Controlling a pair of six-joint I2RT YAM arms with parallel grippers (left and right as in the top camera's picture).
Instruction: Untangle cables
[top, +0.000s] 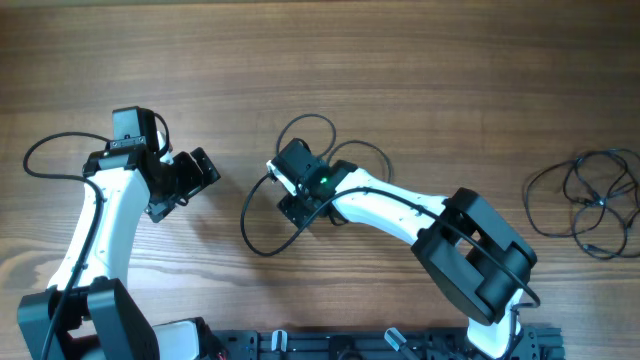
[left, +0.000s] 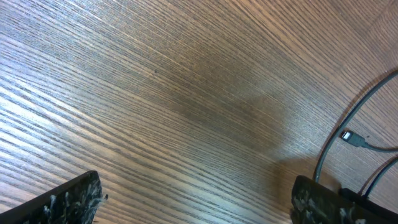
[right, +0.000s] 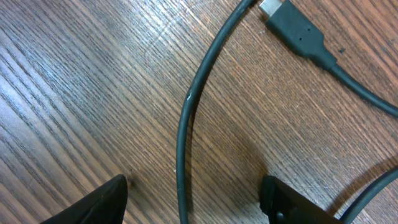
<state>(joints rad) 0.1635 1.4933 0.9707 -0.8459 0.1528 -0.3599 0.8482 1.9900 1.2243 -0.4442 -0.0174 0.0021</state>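
One thin black cable (top: 262, 238) lies in loose loops on the wooden table around my right gripper (top: 288, 188). A second tangled bundle of cables (top: 592, 200) lies at the far right. In the right wrist view my right gripper (right: 193, 205) is open, low over the table. A strand of the cable (right: 186, 118) runs between its fingers, not pinched. A grey-tipped plug (right: 292, 28) lies ahead of it. My left gripper (top: 192, 185) is open and empty. In the left wrist view the left gripper (left: 199, 202) faces bare wood, with a cable strand (left: 336, 140) and a small plug (left: 352, 138) to its right.
The wooden table (top: 420, 60) spreads wide behind both arms. The right arm's white link (top: 390, 210) crosses over part of the loops. Thicker arm wiring (top: 45, 150) loops at the far left. A black rail (top: 340, 345) runs along the front edge.
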